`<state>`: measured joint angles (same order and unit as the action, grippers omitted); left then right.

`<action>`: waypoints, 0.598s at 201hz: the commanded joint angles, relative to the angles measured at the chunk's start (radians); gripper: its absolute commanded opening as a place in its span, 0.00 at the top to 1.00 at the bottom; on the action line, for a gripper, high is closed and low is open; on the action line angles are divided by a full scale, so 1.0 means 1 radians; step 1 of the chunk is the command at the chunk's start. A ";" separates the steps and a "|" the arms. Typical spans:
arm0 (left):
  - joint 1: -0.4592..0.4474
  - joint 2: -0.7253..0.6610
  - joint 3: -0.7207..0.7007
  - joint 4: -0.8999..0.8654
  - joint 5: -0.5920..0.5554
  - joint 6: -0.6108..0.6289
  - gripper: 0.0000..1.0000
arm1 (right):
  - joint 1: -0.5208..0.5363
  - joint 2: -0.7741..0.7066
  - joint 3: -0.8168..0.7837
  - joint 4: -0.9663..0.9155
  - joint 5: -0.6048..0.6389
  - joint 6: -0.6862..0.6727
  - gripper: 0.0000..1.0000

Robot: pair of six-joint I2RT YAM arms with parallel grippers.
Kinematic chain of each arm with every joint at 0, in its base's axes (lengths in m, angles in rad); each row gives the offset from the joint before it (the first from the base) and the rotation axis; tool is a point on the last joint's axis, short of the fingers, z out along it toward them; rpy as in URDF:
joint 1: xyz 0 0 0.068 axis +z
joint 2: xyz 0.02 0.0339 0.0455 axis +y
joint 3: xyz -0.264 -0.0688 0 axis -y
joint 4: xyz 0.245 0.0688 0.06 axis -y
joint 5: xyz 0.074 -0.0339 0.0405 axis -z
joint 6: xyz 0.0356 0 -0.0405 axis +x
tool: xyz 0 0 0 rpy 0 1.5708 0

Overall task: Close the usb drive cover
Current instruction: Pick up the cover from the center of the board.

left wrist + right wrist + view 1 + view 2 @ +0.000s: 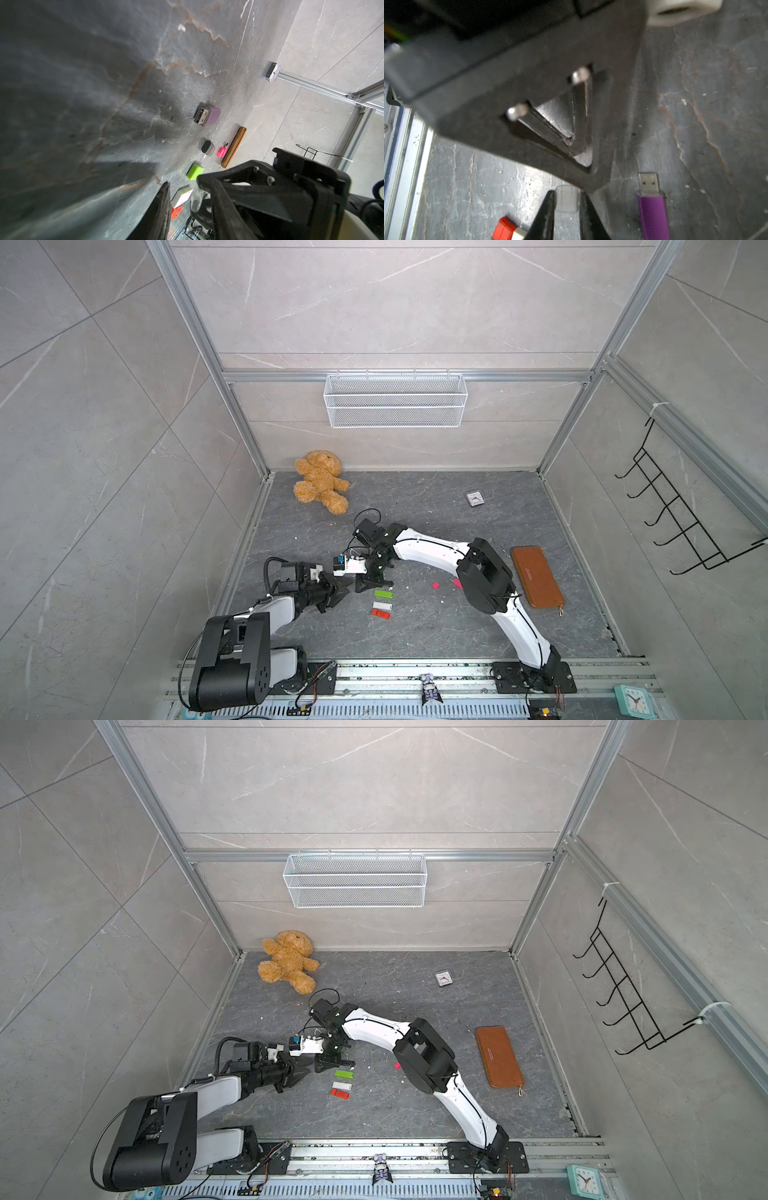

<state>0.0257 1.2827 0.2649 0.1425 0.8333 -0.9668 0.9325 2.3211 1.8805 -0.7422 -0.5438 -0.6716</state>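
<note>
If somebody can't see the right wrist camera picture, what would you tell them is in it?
The right gripper pinches a clear cap over the dark stone table. Beside it lies a purple usb drive with its metal plug bare, and a red drive peeks in at the edge. A blurry black robot part fills much of the picture.
</note>
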 commanded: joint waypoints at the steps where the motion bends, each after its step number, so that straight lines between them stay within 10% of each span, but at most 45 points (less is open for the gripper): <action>1: -0.011 0.007 0.007 0.045 0.041 -0.010 0.65 | -0.005 -0.049 -0.015 0.009 -0.040 -0.040 0.77; 120: -0.052 -0.017 0.000 0.098 0.086 -0.062 0.71 | -0.013 -0.046 -0.013 0.021 -0.084 -0.029 0.76</action>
<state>-0.0109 1.2884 0.2649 0.2146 0.8486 -1.0080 0.9237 2.3093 1.8687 -0.7357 -0.5949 -0.6998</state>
